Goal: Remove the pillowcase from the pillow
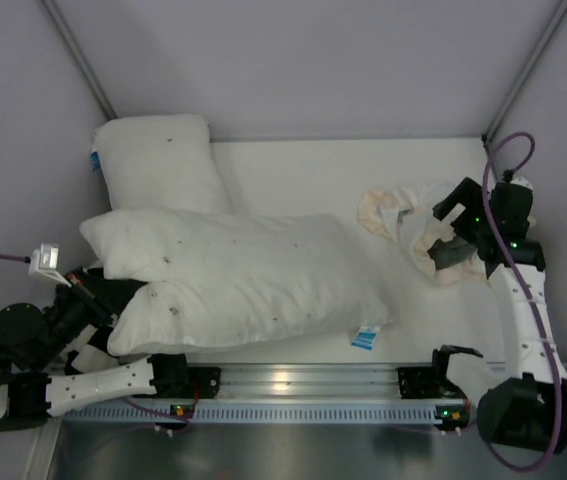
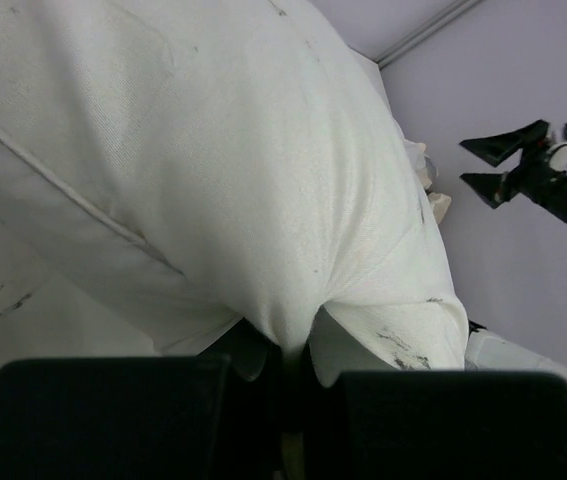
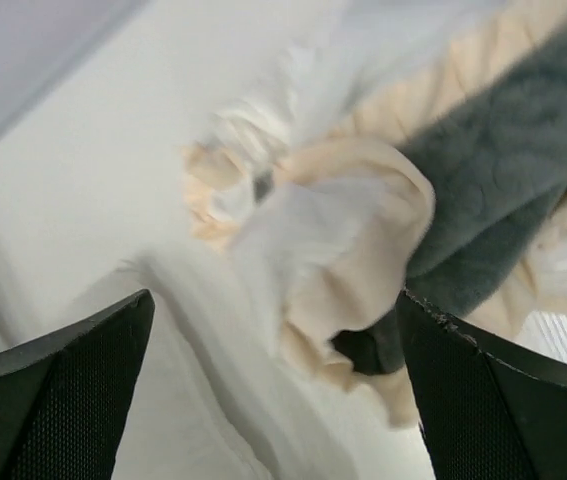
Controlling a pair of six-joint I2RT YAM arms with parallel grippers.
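Note:
The pillow [image 1: 248,280], plump and white with tiny dark specks and a blue tag [image 1: 366,338], lies bare across the middle of the table. My left gripper [image 1: 113,300] is at its left end, shut on a pinch of the pillow's cloth [image 2: 293,345]. The pillowcase [image 1: 413,228], cream with ruffled trim and a grey plush patch [image 3: 503,170], lies crumpled at the right, apart from the pillow. My right gripper [image 1: 446,225] is moving fast well above it, open and empty, with its fingers [image 3: 63,390] spread wide over the cream folds [image 3: 353,240].
A second white pillow [image 1: 155,160] with one dark speck lies at the back left, partly under the first. Grey walls close the back and sides. The right gripper also shows in the left wrist view [image 2: 508,165]. A metal rail [image 1: 293,385] runs along the near edge.

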